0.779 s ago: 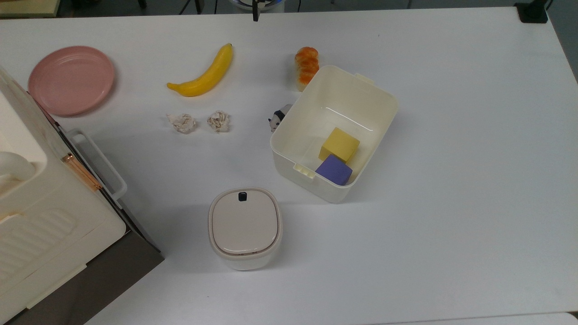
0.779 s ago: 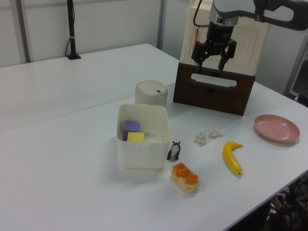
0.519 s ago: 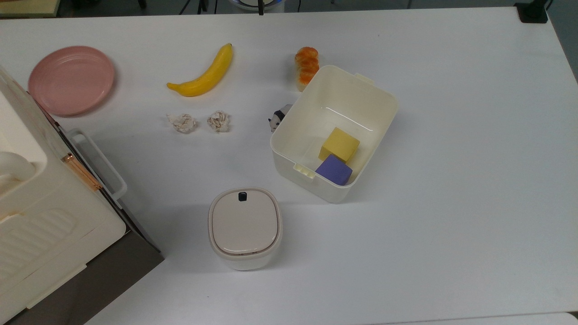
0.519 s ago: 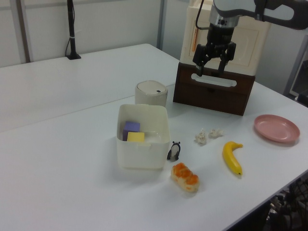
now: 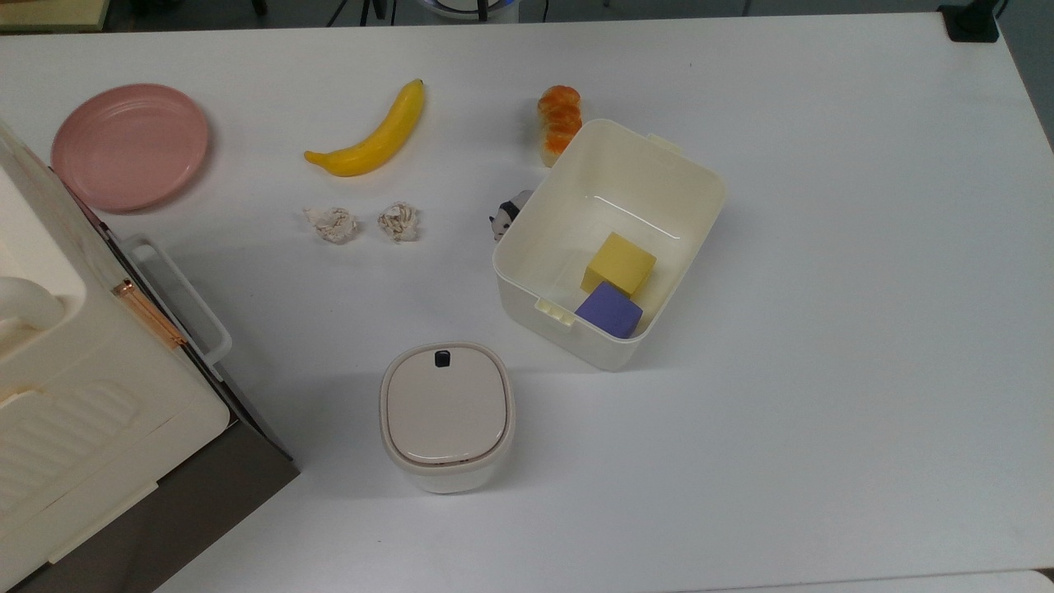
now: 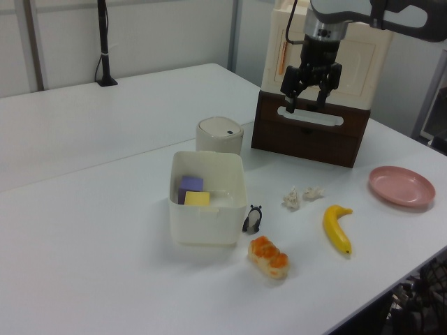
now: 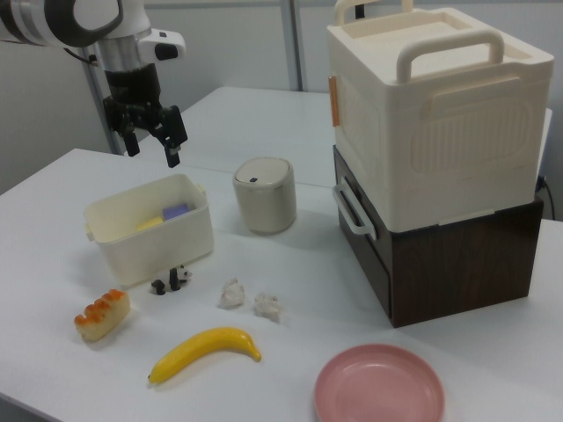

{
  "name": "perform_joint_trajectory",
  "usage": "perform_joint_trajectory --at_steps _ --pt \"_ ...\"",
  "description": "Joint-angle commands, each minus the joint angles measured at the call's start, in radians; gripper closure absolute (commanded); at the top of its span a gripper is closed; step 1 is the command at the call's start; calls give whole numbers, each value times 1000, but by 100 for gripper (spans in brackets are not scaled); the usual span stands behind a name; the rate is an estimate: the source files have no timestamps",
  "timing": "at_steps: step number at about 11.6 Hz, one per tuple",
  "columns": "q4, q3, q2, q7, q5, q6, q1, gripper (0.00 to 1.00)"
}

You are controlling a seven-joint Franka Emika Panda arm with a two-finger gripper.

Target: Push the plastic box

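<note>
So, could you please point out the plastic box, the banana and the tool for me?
plastic box (image 5: 568, 210), top view, on its bare inner floor.
banana (image 5: 375, 140), top view, mid-body.
tool (image 7: 149, 145), right view, midway between the fingertips.

— What gets cut off? 
— In the top view, the big case at the table's left edge runs out past the frame's left and bottom. In the left view, the arm leaves the top right corner.
— Anything hidden? 
— The little panda figure is partly behind the plastic box's wall in the top view, and the bread roll's end is tucked behind its rim. The box wall covers the lower parts of the yellow block and purple block in the left view.
</note>
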Motion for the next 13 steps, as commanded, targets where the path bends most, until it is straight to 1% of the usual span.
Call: perform_joint_trajectory --at_steps 1,2,3,4,6,7,8,9,11,12,13 --pt "5 -1 -8 -40 18 -26 4 0" --pt "-19 -1 -16 -99 16 -17 6 0" --pt "-50 5 -28 -231 16 -16 6 0" --pt "-79 24 -29 -376 16 -28 6 0" --pt "-130 34 -20 -568 6 -17 17 0" --pt "-157 33 -10 -683 -20 -16 50 0" --pt "-185 22 6 -780 -95 -14 99 0" --pt "-205 22 39 -816 -146 18 130 0" --pt "-288 22 90 -806 -189 195 173 0" --pt "-305 22 115 -774 -191 254 188 0" --pt "-302 22 136 -728 -194 267 193 0"
